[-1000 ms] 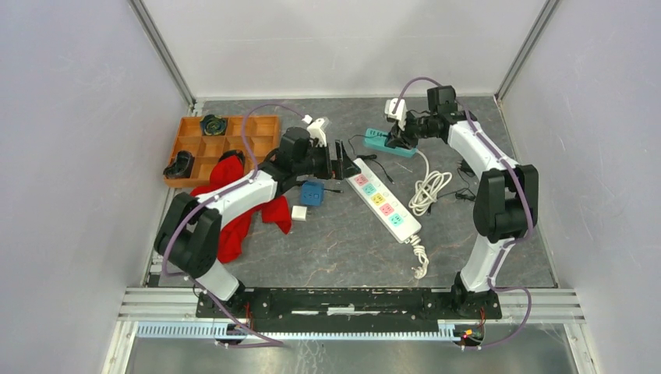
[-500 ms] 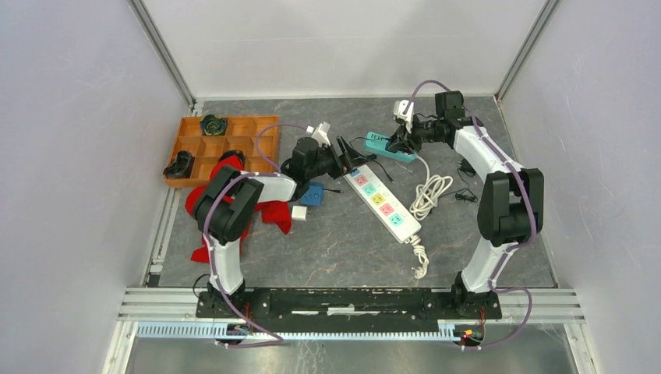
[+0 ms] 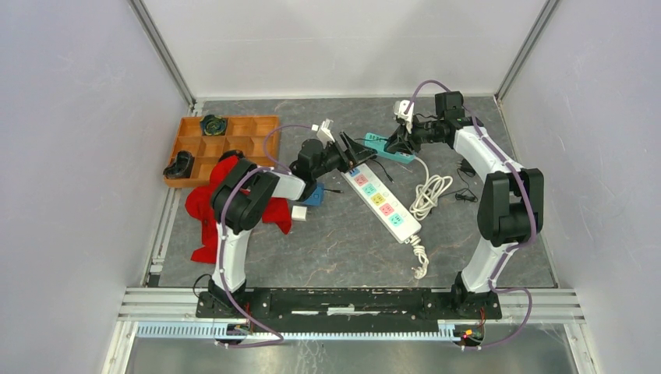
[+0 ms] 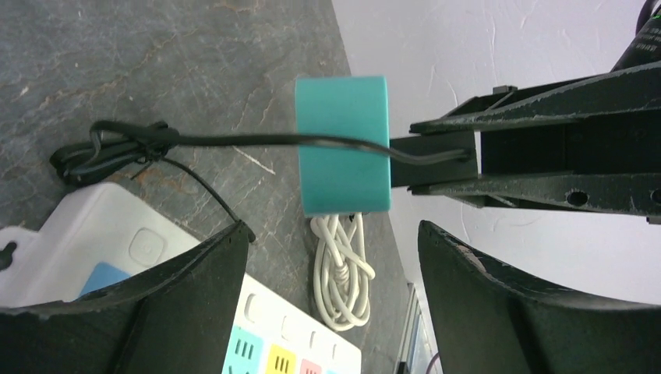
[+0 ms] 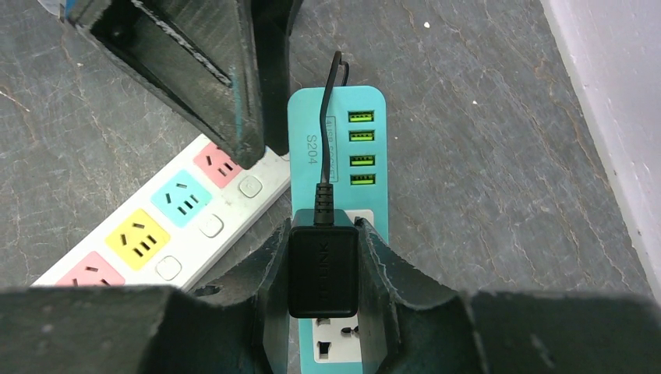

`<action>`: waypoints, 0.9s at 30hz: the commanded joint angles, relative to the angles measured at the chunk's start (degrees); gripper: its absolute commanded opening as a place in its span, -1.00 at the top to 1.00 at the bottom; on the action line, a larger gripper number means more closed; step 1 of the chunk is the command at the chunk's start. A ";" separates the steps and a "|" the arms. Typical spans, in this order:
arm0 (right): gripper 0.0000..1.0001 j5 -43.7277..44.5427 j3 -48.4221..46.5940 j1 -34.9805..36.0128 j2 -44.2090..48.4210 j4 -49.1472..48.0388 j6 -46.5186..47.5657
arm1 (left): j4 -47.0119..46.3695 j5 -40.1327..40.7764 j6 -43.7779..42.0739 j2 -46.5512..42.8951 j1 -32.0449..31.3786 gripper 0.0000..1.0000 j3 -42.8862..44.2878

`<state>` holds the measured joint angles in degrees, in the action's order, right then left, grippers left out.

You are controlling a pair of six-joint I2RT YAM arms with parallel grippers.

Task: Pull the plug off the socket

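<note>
A teal power strip [image 3: 377, 142] hangs in the air over the back of the table, with a black plug [image 5: 323, 271] standing on its socket face. My right gripper [image 5: 323, 261] is shut on the plug's two sides, its fingers [image 4: 546, 156] reaching in from the side. The plug's thin black cable [image 4: 234, 140] runs over the strip's end [image 4: 343, 144]. My left gripper [image 4: 334, 231] is open just short of that end, nothing between its fingers; one of its fingers [image 5: 195, 70] shows in the right wrist view. The plug's pins still sit in the socket.
A white power strip [image 3: 382, 201] with coloured sockets lies diagonally beside the teal one. A coiled white cord [image 3: 429, 189] lies to its right. An orange compartment tray [image 3: 234, 144], a red cloth [image 3: 209, 204], a blue box [image 3: 313, 195] and a small white cube [image 3: 299, 212] are at left.
My left arm has swung right, bringing its gripper up to the teal strip's end, and its jaws have narrowed a little. The right gripper has hardly moved, still holding the plug.
</note>
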<state>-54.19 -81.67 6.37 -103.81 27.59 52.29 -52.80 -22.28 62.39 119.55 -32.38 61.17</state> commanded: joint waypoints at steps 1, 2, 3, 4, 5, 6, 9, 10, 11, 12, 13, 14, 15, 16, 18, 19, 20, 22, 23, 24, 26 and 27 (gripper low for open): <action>1.00 -3.71 -0.08 -0.06 1.24 -0.10 -0.48 | -5.01 1.93 3.57 2.23 -0.23 -0.69 3.44; 1.00 -3.73 -0.07 -0.11 1.37 -0.05 -0.36 | -5.15 1.85 4.01 2.75 -0.23 -0.68 3.96; 1.00 -3.64 0.00 -0.05 1.43 0.05 -0.27 | -5.39 1.85 4.24 3.25 -0.23 -0.67 4.49; 1.00 -3.64 0.02 -0.10 1.38 0.09 -0.20 | -5.58 1.83 4.65 3.76 -0.25 -0.66 4.94; 1.00 -3.64 0.02 -0.11 1.37 0.15 -0.10 | -5.60 1.83 4.97 4.15 -0.30 -0.64 5.39; 1.00 -3.64 0.02 -0.11 1.24 0.25 -0.09 | -5.57 1.81 5.30 4.53 -0.23 -0.62 5.85; 1.00 -3.64 0.01 -0.02 1.07 0.29 0.00 | -5.48 2.10 6.13 5.44 -0.31 -0.59 6.99; 1.00 -3.59 -0.04 -0.08 0.99 0.43 0.08 | -5.48 2.20 6.36 5.65 -0.31 -0.57 7.29; 1.00 -3.64 0.02 -0.05 0.98 0.44 0.16 | -5.40 2.31 6.63 5.83 -0.29 -0.55 7.56; 1.00 -3.56 0.01 -0.13 1.00 0.44 0.18 | -5.31 2.39 6.87 6.06 -0.31 -0.54 7.76; 1.00 -3.55 -0.06 -0.09 1.01 0.42 0.18 | -5.36 2.53 7.10 6.21 -0.32 -0.53 7.96; 1.00 -3.55 0.02 -0.12 1.00 0.58 0.18 | -5.38 2.59 7.34 6.36 -0.32 -0.50 8.12; 1.00 -3.55 0.02 -0.13 0.91 0.52 0.18 | -5.39 2.59 7.54 6.54 -0.36 -0.48 8.38; 1.00 -3.55 -0.06 -0.08 0.89 0.53 0.18 | -5.40 2.60 7.70 6.69 -0.32 -0.46 8.56; 1.00 -3.55 0.02 -0.06 0.82 0.56 0.18 | -5.60 2.60 8.09 7.07 -0.40 -0.40 8.82; 1.00 -3.51 0.02 -0.07 0.85 0.55 0.22 | -5.76 2.53 8.37 7.28 -0.40 -0.36 8.92; 1.00 -3.46 0.02 -0.13 0.81 0.55 0.26 | -5.88 2.51 8.57 7.44 -0.40 -0.34 9.01; 1.00 -3.46 -0.05 -0.10 0.76 0.53 0.24 | -6.23 2.53 9.02 7.78 -0.40 -0.28 9.18; 1.00 -3.38 0.01 -0.12 0.63 0.61 0.22 | -6.34 2.51 9.18 7.99 -0.41 -0.24 9.35; 1.00 -3.37 0.02 -0.12 0.63 0.61 0.24 | -6.43 2.48 9.32 8.20 -0.40 -0.19 9.54; 1.00 -3.29 0.02 -0.08 0.45 0.62 0.27 | -6.49 2.49 9.70 8.53 -0.40 -0.05 10.03; 1.00 -3.20 0.02 -0.07 0.37 0.62 0.27 | -6.64 2.38 9.97 8.80 -0.45 0.05 10.29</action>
<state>-55.02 -81.65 6.31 -103.92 28.01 52.36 -56.60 -20.88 70.15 127.07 -32.60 69.01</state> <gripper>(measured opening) 0.343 0.539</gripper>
